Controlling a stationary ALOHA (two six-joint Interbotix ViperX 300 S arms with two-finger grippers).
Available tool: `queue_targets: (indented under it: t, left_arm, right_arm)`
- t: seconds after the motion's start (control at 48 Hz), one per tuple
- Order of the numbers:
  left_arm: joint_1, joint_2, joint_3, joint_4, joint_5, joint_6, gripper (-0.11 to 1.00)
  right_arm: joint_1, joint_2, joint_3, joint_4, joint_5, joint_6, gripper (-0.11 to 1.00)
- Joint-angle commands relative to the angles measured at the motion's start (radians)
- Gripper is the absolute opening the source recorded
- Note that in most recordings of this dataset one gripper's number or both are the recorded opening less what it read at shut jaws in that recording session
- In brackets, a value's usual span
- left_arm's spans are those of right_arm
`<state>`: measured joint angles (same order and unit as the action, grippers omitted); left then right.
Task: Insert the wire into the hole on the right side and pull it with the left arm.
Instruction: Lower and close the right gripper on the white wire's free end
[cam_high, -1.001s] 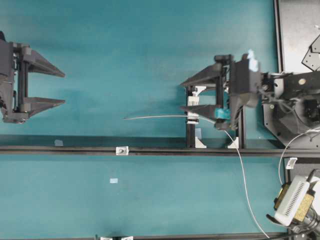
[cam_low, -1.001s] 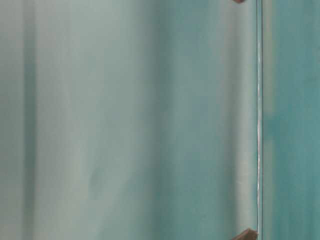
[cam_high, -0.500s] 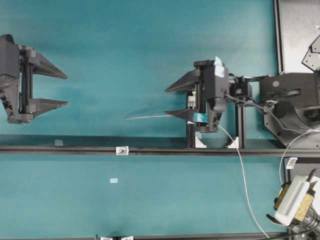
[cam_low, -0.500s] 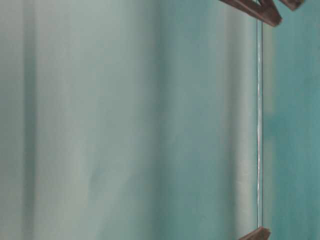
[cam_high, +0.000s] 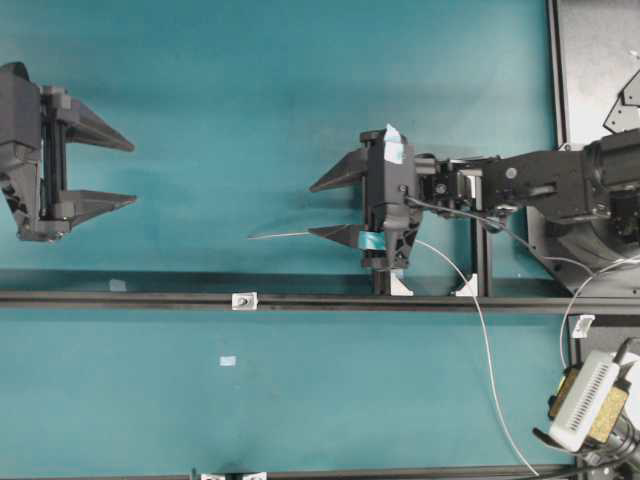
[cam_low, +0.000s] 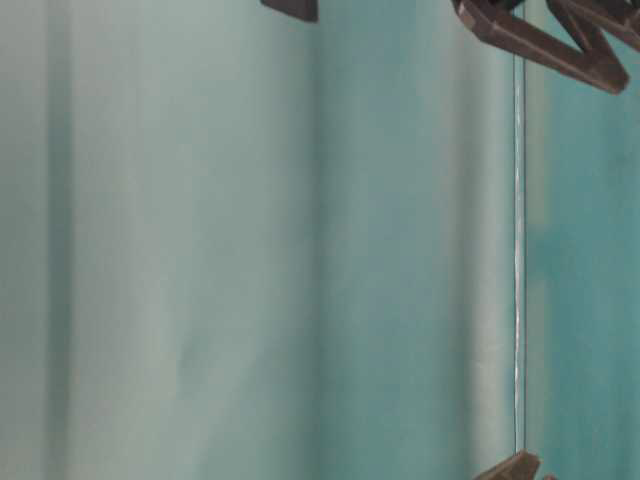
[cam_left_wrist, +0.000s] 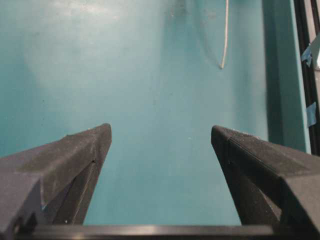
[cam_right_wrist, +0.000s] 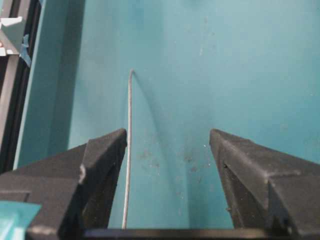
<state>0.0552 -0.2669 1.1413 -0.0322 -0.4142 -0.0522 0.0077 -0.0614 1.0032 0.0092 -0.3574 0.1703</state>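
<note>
Matt black plastic pincer fingers (grainy, finely textured), thin smooth greyish wire, matt teal tabletop.

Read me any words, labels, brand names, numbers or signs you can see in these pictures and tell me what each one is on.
No text can be read in any view.
Small white tag by the thicker white cable at the right edge of the overhead view: any print is too small to read.
Pale-blue tape patch on the black right tool: blank.
Small pale sticker on the teal table: blank.
</note>
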Motion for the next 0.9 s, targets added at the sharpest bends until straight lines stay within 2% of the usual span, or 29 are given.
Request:
queue_targets:
  t: [0.0,0.876]
  left_arm:
    - [0.006,-0.008,-0.015,-0.002,-0.009,0.0,0.67]
    - [0.008,-0.008,-0.003,-0.002,-0.009,0.003,0.67]
  right_arm:
    - [0.003,0.008,-0.031,-0.002,-0.003,0.0,0.75]
    - [0.006,0.133,-0.11,-0.002,-0.008,0.002,0.75]
